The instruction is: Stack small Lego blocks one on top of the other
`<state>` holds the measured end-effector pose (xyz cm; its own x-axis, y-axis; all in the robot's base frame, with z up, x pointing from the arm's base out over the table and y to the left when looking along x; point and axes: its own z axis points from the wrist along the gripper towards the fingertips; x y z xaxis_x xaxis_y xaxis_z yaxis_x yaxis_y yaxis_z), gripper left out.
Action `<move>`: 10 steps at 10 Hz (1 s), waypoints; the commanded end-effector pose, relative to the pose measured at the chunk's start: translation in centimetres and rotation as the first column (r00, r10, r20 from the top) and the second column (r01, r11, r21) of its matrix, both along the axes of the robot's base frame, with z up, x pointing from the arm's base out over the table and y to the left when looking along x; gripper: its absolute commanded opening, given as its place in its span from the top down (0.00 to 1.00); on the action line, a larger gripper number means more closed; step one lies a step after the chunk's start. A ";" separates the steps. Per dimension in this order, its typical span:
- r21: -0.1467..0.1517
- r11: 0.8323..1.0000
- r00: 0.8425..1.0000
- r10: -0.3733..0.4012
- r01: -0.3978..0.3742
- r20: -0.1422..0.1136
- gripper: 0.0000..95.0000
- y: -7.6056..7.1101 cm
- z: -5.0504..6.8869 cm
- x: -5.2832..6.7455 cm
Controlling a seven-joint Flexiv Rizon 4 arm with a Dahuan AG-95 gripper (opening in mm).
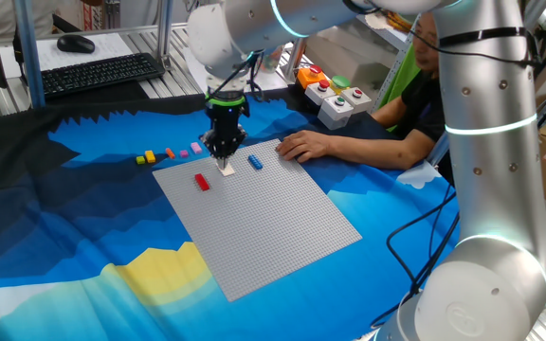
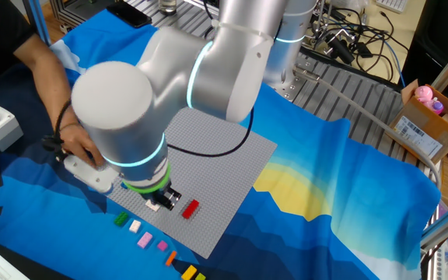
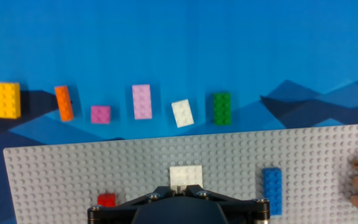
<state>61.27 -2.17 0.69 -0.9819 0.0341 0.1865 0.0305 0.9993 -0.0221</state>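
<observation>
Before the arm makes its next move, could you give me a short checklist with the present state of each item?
1. Gripper shut: ok, fingers closed, pointing down over the white block on the grey baseplate.
2. White block actually gripped: no; the hand view shows it just ahead of the fingers.
3. Red block and blue block seated on the baseplate: ok.
4. Spare blocks in a row on the cloth: ok.
5. Person's hand off the baseplate: not ok, it rests on the edge.
</observation>
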 end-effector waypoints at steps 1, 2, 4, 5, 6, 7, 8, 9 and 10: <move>-0.002 1.000 1.000 0.007 -0.007 0.002 1.00 0.1 -0.7 0.2; -0.006 1.000 1.000 0.012 -0.012 -0.018 1.00 -0.1 0.1 0.2; -0.003 1.000 1.000 0.012 -0.012 -0.025 1.00 -0.3 1.1 0.0; -0.018 1.000 1.000 0.018 -0.019 -0.022 1.00 -0.4 1.2 -0.1; -0.021 1.000 1.000 0.020 -0.020 -0.022 1.00 -0.5 1.2 -0.1; -0.022 1.000 1.000 0.022 -0.022 -0.020 1.00 -0.6 1.2 -0.1; -0.021 1.000 1.000 0.022 -0.023 -0.021 1.00 -0.7 1.1 -0.1; -0.021 0.999 0.999 0.027 -0.028 -0.017 1.00 -1.1 0.8 -0.2; -0.017 0.999 0.999 0.030 -0.030 -0.012 1.00 -1.4 0.3 -0.3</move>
<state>60.90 -3.69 0.73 -0.9807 0.0075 0.1953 0.0000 0.9993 -0.0384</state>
